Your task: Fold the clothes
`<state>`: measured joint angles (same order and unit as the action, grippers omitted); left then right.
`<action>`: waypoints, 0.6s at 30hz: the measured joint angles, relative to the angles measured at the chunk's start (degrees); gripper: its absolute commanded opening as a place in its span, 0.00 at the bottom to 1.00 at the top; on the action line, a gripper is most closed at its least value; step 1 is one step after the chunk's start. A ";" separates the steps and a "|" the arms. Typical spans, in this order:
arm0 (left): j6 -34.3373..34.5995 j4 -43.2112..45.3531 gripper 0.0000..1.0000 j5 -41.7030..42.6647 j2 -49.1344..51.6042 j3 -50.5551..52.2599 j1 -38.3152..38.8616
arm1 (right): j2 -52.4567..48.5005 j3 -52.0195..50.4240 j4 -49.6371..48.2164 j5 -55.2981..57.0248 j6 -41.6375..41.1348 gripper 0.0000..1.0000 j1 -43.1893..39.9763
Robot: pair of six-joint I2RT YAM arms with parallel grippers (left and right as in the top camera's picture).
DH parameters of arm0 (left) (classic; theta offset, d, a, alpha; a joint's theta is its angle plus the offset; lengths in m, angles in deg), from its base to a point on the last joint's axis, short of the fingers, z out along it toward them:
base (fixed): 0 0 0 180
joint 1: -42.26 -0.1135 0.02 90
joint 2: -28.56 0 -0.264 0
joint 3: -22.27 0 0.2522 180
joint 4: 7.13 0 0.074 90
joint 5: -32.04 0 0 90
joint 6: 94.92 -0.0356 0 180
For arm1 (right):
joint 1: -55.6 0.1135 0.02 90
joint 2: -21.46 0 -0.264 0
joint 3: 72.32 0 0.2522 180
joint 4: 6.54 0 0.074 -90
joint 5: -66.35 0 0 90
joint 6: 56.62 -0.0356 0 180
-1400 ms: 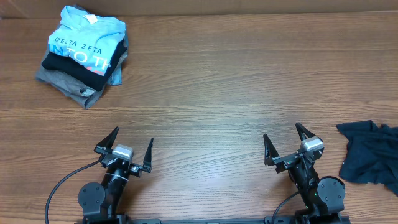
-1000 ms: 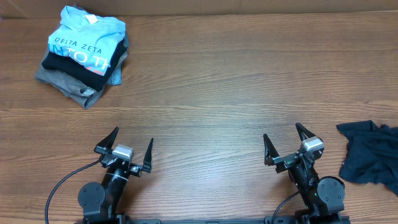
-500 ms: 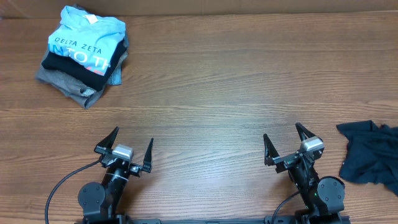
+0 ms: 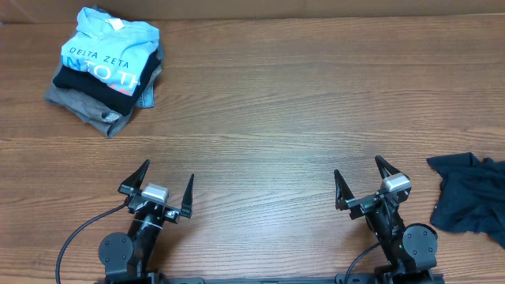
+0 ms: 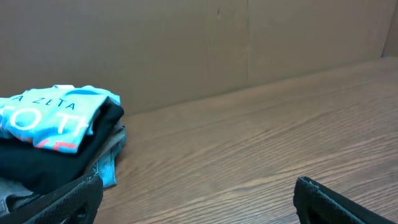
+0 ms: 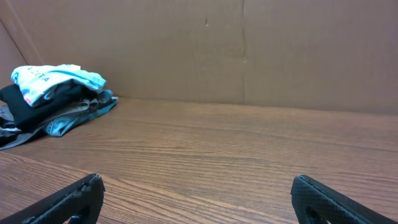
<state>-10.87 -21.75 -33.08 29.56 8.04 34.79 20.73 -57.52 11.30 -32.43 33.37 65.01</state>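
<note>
The dark navy T-shirt (image 4: 472, 192) lies crumpled at the table's right edge, partly cut off by the overhead view; it does not show in either wrist view. My right gripper (image 4: 360, 175) is open and empty near the front edge, a little left of the shirt, with its fingertips at the bottom of the right wrist view (image 6: 197, 190). My left gripper (image 4: 166, 175) is open and empty at the front left, and shows in the left wrist view (image 5: 199, 194).
A pile of folded clothes (image 4: 105, 65) sits at the back left, topped by a light blue "DELTA ZETA" shirt over black and grey garments; it also shows in the left wrist view (image 5: 53, 140) and the right wrist view (image 6: 53, 99). A brown cardboard wall (image 6: 249, 50) stands behind the wooden table (image 4: 268, 118).
</note>
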 measured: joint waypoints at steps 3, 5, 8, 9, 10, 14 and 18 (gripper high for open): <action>0.00 -1.66 1.00 0.00 0.02 0.00 0.00 | 0.00 0.00 -0.02 0.00 0.00 1.00 0.00; 0.00 -1.66 1.00 0.00 0.00 0.00 0.00 | 0.00 0.00 0.00 0.00 0.00 1.00 0.00; 0.00 -1.66 1.00 0.00 0.00 0.00 0.00 | 0.00 0.00 -0.02 0.00 -0.02 1.00 0.00; 0.00 -1.66 1.00 0.00 0.00 0.00 0.00 | 0.00 0.00 0.00 0.00 0.00 1.00 0.00; 0.00 -1.66 1.00 0.02 0.00 0.00 0.00 | 0.00 0.00 -0.02 -0.02 0.02 1.00 0.00; 0.00 -1.64 1.00 0.00 0.00 0.00 0.00 | 0.00 0.00 -0.04 -0.02 0.00 1.00 0.00; 0.00 -1.66 1.00 0.00 0.00 0.00 0.00 | 0.00 0.00 0.00 0.00 0.02 1.00 0.00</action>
<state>-10.87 -23.41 -33.08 29.56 8.04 34.79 20.73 -57.52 11.30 -32.43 33.39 65.01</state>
